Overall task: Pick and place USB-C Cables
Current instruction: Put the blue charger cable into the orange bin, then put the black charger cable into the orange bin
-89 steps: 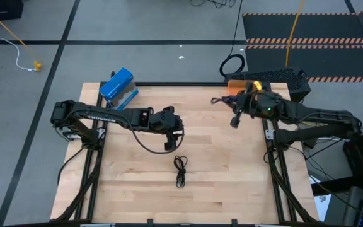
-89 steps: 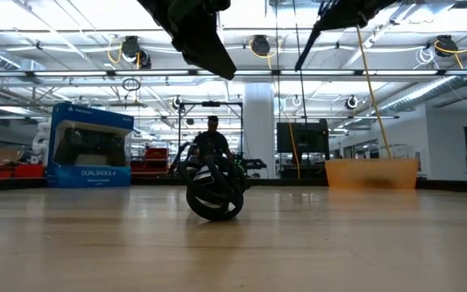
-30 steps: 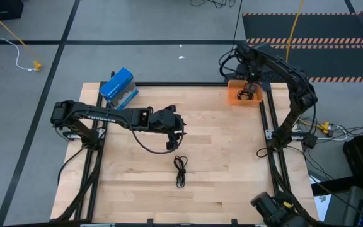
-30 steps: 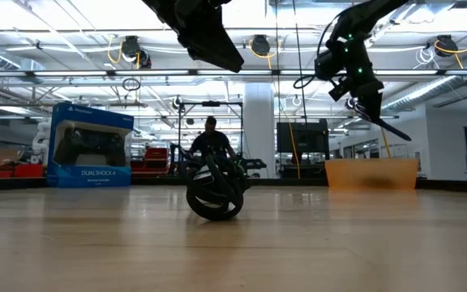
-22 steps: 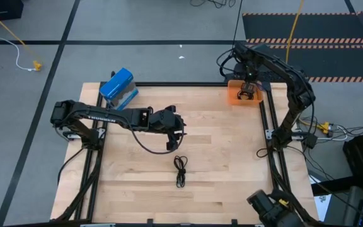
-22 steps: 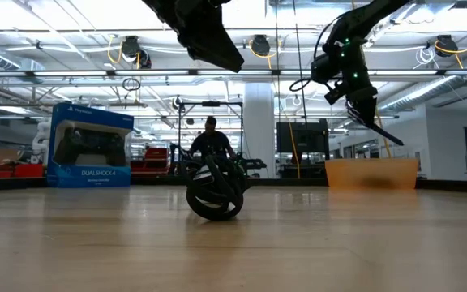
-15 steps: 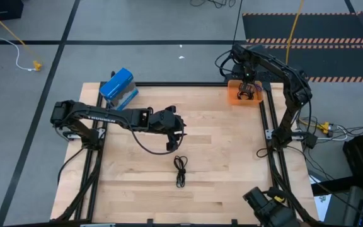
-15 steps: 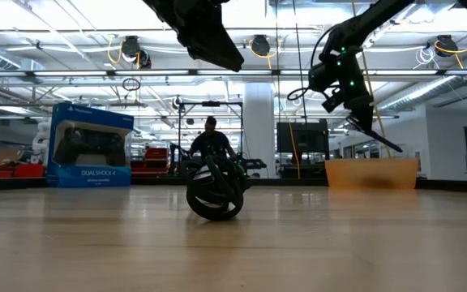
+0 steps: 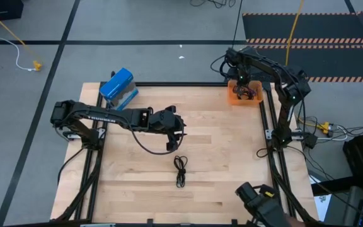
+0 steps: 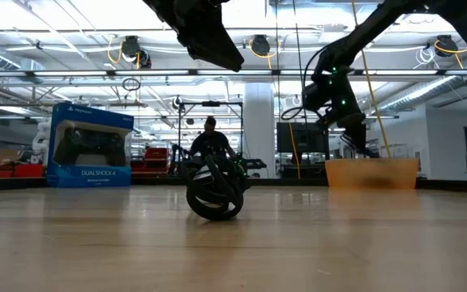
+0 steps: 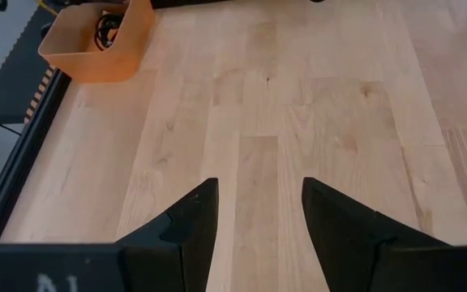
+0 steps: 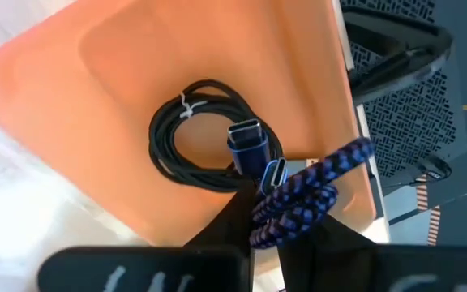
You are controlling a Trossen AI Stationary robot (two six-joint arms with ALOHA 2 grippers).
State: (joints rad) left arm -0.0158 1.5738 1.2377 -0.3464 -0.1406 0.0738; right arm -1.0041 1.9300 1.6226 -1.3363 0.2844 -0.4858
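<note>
Clamped fingers of the right gripper (image 12: 276,212) hold the purple-blue cable (image 12: 306,195) over the orange bin (image 9: 234,98) at the table's (image 9: 219,170) far right corner, where a coiled black cable (image 12: 193,138) already lies. Parted and empty, the left gripper (image 11: 258,215) hangs above mid-table, near the folded black cable (image 9: 181,171) on the wood.

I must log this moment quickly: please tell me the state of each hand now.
Left hand: open, holding nothing, above the table.
Right hand: closed on the purple-blue cable, over the orange bin.
</note>
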